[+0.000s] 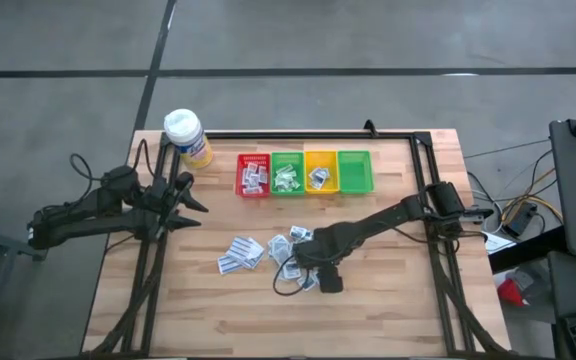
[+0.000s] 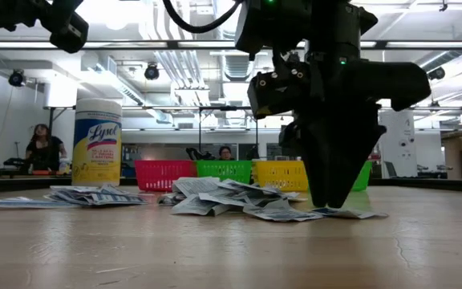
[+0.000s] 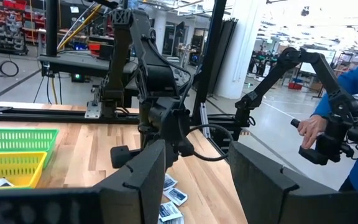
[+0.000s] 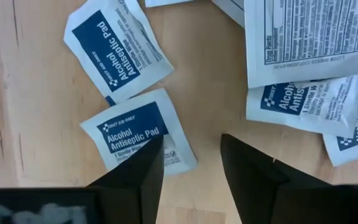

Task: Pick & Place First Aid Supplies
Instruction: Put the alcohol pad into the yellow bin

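Observation:
Several white first aid sachets (image 1: 268,252) lie flat in a loose pile mid-table, and also show in the low view (image 2: 231,199). My right gripper (image 1: 308,268) is open, pointing down at the pile's near right edge, its fingertips at table level (image 2: 337,202). In the right wrist view its fingers (image 4: 191,149) stand over bare wood, with a blue-printed alcohol pad sachet (image 4: 135,134) beside one finger. My left gripper (image 1: 190,200) waits open and empty at the table's left, raised (image 3: 197,168). More sachets lie in the red bin (image 1: 253,174), the first green bin (image 1: 287,173) and the yellow bin (image 1: 320,171). My right gripper comes at the pile from above, pointing down. One fingertip (image 4: 148,158) stands over the corner of the alcohol pad sachet (image 4: 166,152), which lies flat on the table. I cannot tell whether it touches the sachet. Nothing sits between the fingers.
A white-capped yellow bottle (image 1: 187,137) stands at the far left. A second green bin (image 1: 355,170) ends the row at the far edge. A dark frame (image 1: 408,134) runs round the table. A person's hand (image 3: 308,129) shows beyond the table.

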Tool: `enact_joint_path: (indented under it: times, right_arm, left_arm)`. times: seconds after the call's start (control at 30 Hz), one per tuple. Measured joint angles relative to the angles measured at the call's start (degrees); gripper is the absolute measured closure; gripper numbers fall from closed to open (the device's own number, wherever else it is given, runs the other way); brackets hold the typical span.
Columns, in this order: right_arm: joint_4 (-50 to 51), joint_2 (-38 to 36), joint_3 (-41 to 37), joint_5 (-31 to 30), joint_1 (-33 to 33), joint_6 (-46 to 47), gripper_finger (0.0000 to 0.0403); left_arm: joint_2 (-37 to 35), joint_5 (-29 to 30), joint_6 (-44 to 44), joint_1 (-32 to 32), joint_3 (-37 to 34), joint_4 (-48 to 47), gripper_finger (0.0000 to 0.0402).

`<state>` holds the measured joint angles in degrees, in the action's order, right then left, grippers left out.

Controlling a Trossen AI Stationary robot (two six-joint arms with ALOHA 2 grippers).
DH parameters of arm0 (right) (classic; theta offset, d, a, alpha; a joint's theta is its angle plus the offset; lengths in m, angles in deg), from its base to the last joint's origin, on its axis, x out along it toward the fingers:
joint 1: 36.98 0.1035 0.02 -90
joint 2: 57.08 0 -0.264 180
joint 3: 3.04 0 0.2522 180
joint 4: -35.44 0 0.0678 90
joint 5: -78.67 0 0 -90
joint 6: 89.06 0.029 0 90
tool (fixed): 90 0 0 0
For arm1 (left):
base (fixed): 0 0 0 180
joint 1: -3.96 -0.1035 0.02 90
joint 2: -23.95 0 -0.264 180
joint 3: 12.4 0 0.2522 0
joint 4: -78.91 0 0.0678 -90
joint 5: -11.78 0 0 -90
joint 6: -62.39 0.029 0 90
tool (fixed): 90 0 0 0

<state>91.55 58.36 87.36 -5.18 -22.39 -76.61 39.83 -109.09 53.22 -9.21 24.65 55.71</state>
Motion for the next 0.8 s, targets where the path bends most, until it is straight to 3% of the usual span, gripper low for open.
enact_joint_path:
  times: [0.33, 0.8]
  right_arm:
    - [-0.5, -0.2, -1.8, -2.6, 2.8, -0.2, 0.0247]
    - [4.3, -0.1, -2.1, -14.0, 5.5, 4.7, 0.0277]
  left_arm:
    - [0.0, 0.0, -0.1, 0.0, -1.0, 0.0, 0.0227]
    - [0.0, 0.0, -1.3, 0.0, -3.9, 2.2, 0.0227]
